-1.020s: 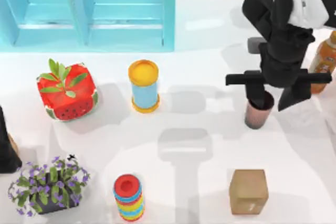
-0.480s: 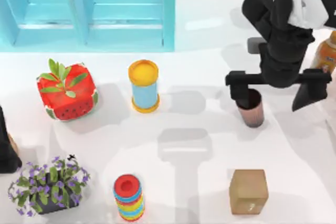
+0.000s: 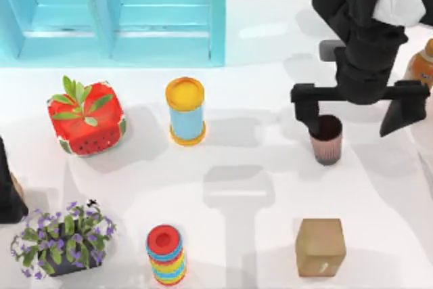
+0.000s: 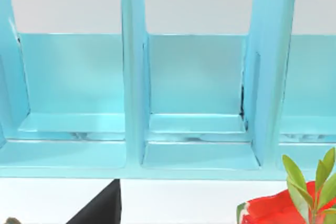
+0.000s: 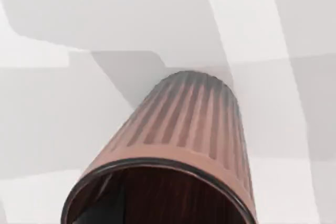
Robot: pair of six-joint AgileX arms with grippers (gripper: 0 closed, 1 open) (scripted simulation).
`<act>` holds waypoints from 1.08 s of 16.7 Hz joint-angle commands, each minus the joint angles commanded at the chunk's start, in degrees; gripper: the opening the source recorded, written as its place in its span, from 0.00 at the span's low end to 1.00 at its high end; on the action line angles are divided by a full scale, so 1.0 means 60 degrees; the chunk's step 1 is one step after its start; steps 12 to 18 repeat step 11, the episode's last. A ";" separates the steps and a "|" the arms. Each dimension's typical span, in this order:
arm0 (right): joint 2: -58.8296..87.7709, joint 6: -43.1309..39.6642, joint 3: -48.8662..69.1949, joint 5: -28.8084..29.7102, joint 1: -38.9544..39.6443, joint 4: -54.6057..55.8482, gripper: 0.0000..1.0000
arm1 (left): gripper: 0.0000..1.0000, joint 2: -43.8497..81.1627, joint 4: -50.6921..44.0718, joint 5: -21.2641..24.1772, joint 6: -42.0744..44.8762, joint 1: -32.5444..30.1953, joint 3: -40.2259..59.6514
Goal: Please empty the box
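Observation:
A brown cardboard-coloured box (image 3: 320,247) sits near the front of the table, right of centre; its inside is hidden. Behind it stands a ribbed copper-brown cup (image 3: 326,139), upright, which looms close in the right wrist view (image 5: 181,129) with its dark mouth toward the camera. My right gripper (image 3: 352,109) hangs over the cup, open wide. One finger (image 3: 306,112) is at the cup's mouth, the other finger (image 3: 399,114) far to its right. My left arm (image 3: 7,191) is parked at the table's left edge.
A turquoise shelf unit (image 3: 111,11) spans the back left (image 4: 199,98). A watermelon-patterned pot (image 3: 86,118), a yellow-and-blue can (image 3: 185,111), a purple flower pot (image 3: 62,238) and a ring stack (image 3: 166,254) stand on the table. An orange bottle (image 3: 423,65) stands at the right edge.
My right gripper has spread its fingers further apart. The left arm has not moved.

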 joint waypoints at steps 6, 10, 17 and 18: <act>-0.0227 -0.0019 0.1940 0.0000 -0.0017 -0.2152 1.00 | 1.00 0.0000 0.0000 0.0000 0.0000 0.0000 0.0000; -0.0354 -0.0034 0.2661 -0.0003 -0.0031 -0.2991 1.00 | 1.00 0.0000 0.0000 0.0000 0.0000 0.0000 0.0000; -0.0356 -0.0034 0.2669 -0.0003 -0.0031 -0.3002 1.00 | 1.00 0.0000 0.0000 0.0000 0.0000 0.0000 0.0000; -0.0356 -0.0034 0.2669 -0.0003 -0.0031 -0.3002 1.00 | 1.00 0.0000 0.0000 0.0000 0.0000 0.0000 0.0000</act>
